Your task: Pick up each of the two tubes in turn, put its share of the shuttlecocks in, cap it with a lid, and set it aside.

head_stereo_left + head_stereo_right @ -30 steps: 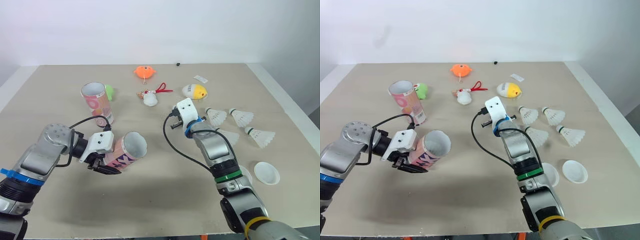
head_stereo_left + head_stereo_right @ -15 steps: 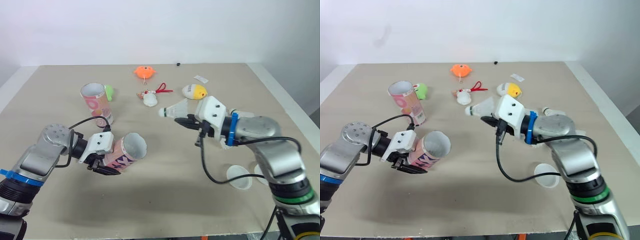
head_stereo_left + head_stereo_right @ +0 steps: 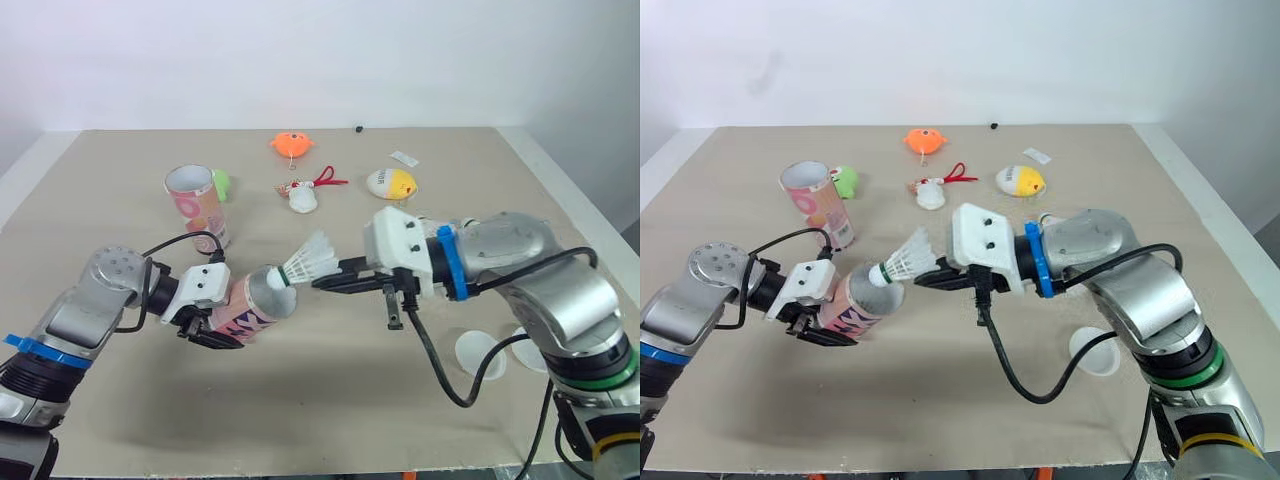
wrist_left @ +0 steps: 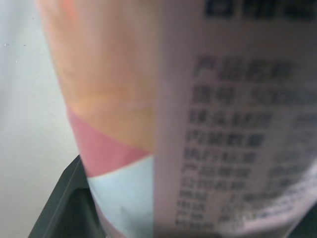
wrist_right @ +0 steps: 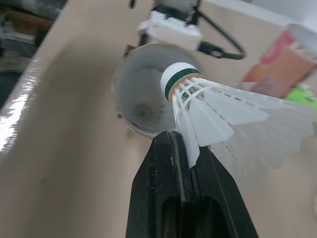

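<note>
tube (image 3: 250, 305) gripped by the left hand (image 3: 205, 325), uncapped, meets a shuttlecock (image 3: 305, 265) pinched by the right hand (image 3: 335, 283) at its mouth; second tube (image 3: 198, 205) seemingly unfilled.

Shuttlecock (image 3: 304, 264) now at tube (image 3: 244, 311) mouth

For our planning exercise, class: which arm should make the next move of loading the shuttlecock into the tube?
Right. The right fingers grip the shuttlecock, cork at the mouth of the tube, which the left fingers hold tilted.
</note>
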`<action>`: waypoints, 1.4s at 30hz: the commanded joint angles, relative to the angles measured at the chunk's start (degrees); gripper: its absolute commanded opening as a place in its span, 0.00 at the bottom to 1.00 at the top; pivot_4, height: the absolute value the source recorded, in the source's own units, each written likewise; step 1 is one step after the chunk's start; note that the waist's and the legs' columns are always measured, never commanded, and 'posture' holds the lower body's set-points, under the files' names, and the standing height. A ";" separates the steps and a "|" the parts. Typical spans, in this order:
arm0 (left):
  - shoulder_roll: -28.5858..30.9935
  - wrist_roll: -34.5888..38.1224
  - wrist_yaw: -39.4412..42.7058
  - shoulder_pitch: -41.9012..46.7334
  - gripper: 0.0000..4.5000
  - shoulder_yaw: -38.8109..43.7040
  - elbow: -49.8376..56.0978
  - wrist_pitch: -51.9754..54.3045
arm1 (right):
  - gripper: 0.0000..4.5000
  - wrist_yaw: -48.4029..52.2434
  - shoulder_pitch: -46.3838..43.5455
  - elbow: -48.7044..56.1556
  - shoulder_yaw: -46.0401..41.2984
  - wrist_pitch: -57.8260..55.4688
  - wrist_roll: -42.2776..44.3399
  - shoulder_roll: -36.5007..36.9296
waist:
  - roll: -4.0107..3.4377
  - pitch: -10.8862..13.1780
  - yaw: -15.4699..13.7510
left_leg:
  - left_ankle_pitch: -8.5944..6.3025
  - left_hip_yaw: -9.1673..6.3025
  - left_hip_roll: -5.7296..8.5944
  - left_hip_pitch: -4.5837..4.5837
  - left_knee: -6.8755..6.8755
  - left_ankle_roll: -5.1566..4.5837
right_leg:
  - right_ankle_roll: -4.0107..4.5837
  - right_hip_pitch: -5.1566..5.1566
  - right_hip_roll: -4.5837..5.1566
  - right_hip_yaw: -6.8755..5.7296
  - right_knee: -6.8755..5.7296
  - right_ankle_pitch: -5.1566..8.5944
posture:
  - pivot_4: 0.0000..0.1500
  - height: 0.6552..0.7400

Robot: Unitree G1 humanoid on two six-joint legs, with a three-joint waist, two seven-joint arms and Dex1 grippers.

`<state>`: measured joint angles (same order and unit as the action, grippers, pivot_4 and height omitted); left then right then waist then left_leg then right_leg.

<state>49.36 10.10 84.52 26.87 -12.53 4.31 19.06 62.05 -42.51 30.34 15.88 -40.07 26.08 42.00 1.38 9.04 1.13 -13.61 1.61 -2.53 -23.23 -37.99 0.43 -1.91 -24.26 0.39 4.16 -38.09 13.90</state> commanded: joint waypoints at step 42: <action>-4.71 -1.39 1.36 0.19 0.66 -4.58 -2.79 -2.59 | 0.69 -26.92 50.03 2.18 -40.28 -4.58 0.10 2.90 | -0.06 -0.16 -1.37 | 0.01 -0.03 0.57 0.08 -0.17 -0.06 | -0.42 0.30 0.28 0.39 0.05 0.10 | 1.00 1.00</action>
<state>45.54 9.03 85.32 28.09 -13.68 1.62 16.19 35.91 8.12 34.98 -24.95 -47.00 27.87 45.42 1.32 8.88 -0.24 -13.60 1.57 -1.92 -23.15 -38.17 0.38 -2.36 -23.94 0.69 4.57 -38.03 14.02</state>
